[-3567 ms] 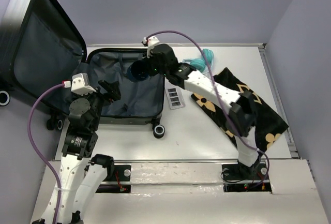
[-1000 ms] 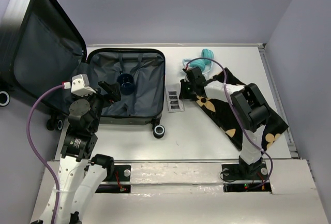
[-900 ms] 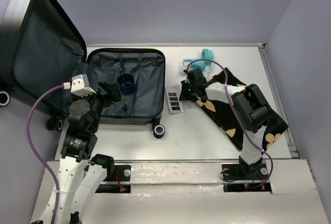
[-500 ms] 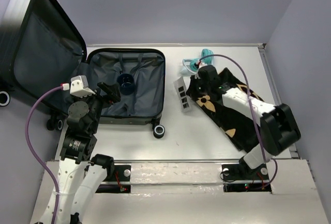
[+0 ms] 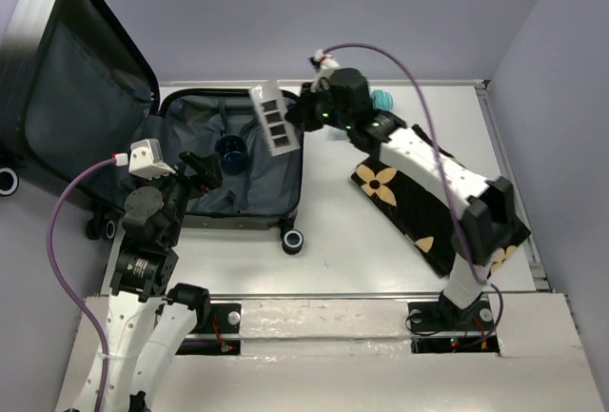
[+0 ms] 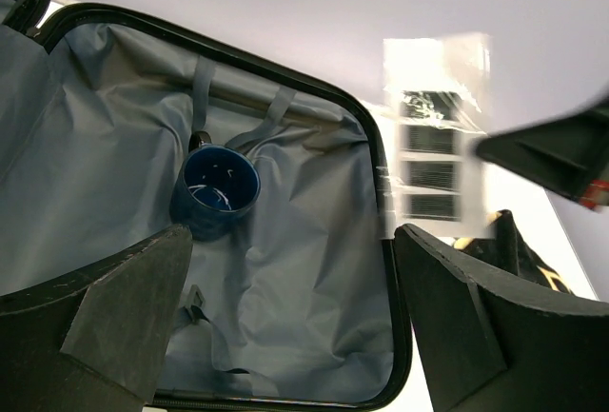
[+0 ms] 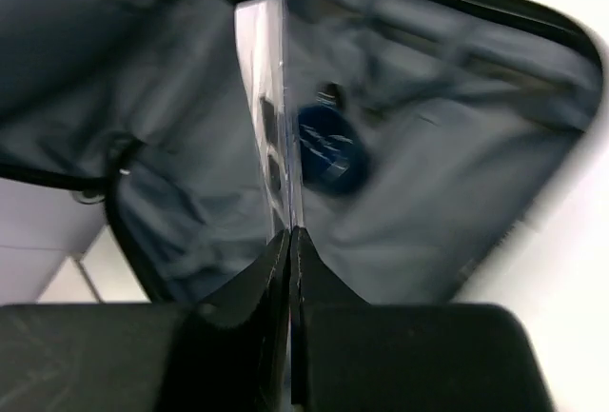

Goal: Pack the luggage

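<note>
The luggage [image 5: 205,198] lies open at the left of the table, its lid [image 5: 76,79] propped up and grey lining [image 6: 304,269] [image 7: 447,203] showing. A blue cup [image 5: 231,153] [image 6: 214,191] [image 7: 328,150] sits inside. My right gripper [image 5: 303,112] [image 7: 288,236] is shut on the edge of a clear flat packet with dark rectangles [image 5: 273,117] [image 6: 436,155] [image 7: 271,117], held in the air above the luggage's back right corner. My left gripper [image 5: 202,166] [image 6: 293,233] stands open over the luggage's near left part, with nothing between its fingers.
A black cloth with tan flower print [image 5: 428,207] lies under the right arm on the right of the table. A teal item [image 5: 383,100] rests at the back, behind the right wrist. A luggage wheel [image 5: 293,240] sticks out at the near edge.
The right gripper has closed on the packet, lifted it off the table beside the luggage and swung it left and back over the luggage's rim. The left arm has stayed still.
</note>
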`<act>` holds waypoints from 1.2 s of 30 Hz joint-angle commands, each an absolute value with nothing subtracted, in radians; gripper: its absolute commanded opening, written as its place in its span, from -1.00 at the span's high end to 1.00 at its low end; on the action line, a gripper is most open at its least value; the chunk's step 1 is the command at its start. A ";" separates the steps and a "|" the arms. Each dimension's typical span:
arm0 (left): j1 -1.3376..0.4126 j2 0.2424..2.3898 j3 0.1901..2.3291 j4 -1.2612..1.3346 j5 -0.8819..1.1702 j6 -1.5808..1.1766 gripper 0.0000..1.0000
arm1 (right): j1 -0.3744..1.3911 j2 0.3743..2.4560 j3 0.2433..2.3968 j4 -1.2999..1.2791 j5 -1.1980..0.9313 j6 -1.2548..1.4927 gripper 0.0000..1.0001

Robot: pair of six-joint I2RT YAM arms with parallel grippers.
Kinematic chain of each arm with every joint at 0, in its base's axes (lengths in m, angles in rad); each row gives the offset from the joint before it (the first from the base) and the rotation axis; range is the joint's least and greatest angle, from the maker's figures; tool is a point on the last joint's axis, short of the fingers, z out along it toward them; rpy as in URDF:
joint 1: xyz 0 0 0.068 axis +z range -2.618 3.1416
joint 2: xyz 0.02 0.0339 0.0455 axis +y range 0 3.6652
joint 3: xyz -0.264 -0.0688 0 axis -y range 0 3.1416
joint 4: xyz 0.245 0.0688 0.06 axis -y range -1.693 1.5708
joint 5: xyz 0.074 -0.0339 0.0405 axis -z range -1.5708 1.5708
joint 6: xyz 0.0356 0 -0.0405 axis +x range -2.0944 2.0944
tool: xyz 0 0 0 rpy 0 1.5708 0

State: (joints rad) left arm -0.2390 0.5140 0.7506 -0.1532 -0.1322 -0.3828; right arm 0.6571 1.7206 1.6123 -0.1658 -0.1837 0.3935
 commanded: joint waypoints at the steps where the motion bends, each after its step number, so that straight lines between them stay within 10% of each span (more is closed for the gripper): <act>1: -0.227 0.506 0.755 -0.097 -0.140 -0.373 -0.98 | 0.794 1.952 1.921 -0.161 -0.279 0.434 0.86; 2: -0.226 0.503 0.756 -0.097 -0.143 -0.373 -0.98 | 0.805 2.042 1.978 -0.167 -0.293 0.463 0.74; 3: -0.224 0.503 0.758 -0.098 -0.149 -0.373 -0.98 | 0.805 2.083 2.078 -0.182 -0.322 0.477 -0.01; 4: -0.224 0.502 0.756 -0.101 -0.150 -0.371 -0.98 | 0.805 2.114 2.109 -0.216 -0.336 0.489 -0.31; 6: -0.224 0.497 0.756 -0.104 -0.152 -0.371 -0.98 | 0.805 2.115 2.103 -0.225 -0.299 0.482 -0.62; 17: -0.232 0.491 0.756 -0.103 -0.137 -0.373 -0.98 | 0.415 1.864 1.613 -0.236 0.033 0.425 -0.59; 36: -0.235 0.535 0.762 -0.100 -0.124 -0.367 -0.98 | 0.150 2.169 1.794 -0.345 0.092 0.357 -0.20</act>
State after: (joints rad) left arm -0.2340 0.5282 0.7506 -0.1535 -0.1314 -0.3828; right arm 0.1566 2.1380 1.6894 -0.3145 0.0837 0.3798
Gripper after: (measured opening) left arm 0.990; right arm 0.618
